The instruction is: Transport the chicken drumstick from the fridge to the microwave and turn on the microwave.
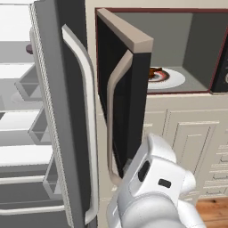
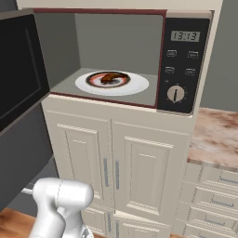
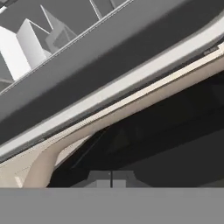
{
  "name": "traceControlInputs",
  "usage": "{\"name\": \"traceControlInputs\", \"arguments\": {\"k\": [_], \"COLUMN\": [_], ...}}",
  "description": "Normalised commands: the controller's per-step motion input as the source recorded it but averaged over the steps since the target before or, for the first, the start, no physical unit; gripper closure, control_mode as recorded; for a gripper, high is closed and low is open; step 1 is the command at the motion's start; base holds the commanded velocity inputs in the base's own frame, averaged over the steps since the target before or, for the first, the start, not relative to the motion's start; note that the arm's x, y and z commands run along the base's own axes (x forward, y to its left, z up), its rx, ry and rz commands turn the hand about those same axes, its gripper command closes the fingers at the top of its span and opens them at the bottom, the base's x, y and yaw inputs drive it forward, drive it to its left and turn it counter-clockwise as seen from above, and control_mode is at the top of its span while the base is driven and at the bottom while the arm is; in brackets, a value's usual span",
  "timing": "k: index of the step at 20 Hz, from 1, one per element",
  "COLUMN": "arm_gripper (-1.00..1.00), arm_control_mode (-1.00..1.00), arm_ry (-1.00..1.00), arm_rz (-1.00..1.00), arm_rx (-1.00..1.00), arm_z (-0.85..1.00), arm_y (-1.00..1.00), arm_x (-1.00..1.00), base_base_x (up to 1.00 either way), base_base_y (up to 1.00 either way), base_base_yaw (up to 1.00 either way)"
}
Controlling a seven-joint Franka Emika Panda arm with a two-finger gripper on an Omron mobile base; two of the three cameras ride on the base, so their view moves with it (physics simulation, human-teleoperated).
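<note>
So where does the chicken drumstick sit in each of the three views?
Left base view: chicken drumstick upper right of centre, partly behind the open microwave door.
Right base view: upper centre, on the white plate.
Hand view: not in it.
Shared landmark: the white plate on the microwave floor, in both base views.

The chicken drumstick [image 2: 110, 77] lies on the open microwave's [image 2: 183, 60] plate [image 2: 135, 85].

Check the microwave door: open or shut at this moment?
Open. The microwave door stands swung out to the left, exposing the grey cavity where the chicken drumstick sits on the white plate.
</note>
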Motion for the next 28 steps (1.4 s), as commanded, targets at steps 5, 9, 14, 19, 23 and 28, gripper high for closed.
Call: {"name": "traceControlInputs", "arguments": {"k": [5,9,14,19,23,28], "arm_gripper": [1.00,1.00,1.00,1.00,1.00,1.00], "arm_control_mode": [-1.00,-1.00,-1.00,-1.00,-1.00,-1.00], "arm_ry": [-0.02,-0.02,-0.01,0.00,0.00,0.00], "arm_rz": [-0.01,-0.02,-0.02,-0.03,-0.03,-0.02], "arm_rx": [-0.13,-0.13,-0.13,-0.13,-0.09,-0.08], "arm_z": [-0.05,-0.04,-0.06,-0.11,-0.11,-0.14], "arm_y": [0.27,0.28,0.29,0.30,0.15,0.16], "arm_x": [0.01,0.00,0.01,0.19,0.52,0.63], "base_base_x": [0.00,0.00,0.00,0.00,0.00,0.00], "base_base_y": [0.00,0.00,0.00,0.00,0.00,0.00], "base_base_yaw": [0.00,0.00,0.00,0.00,0.00,0.00]}}
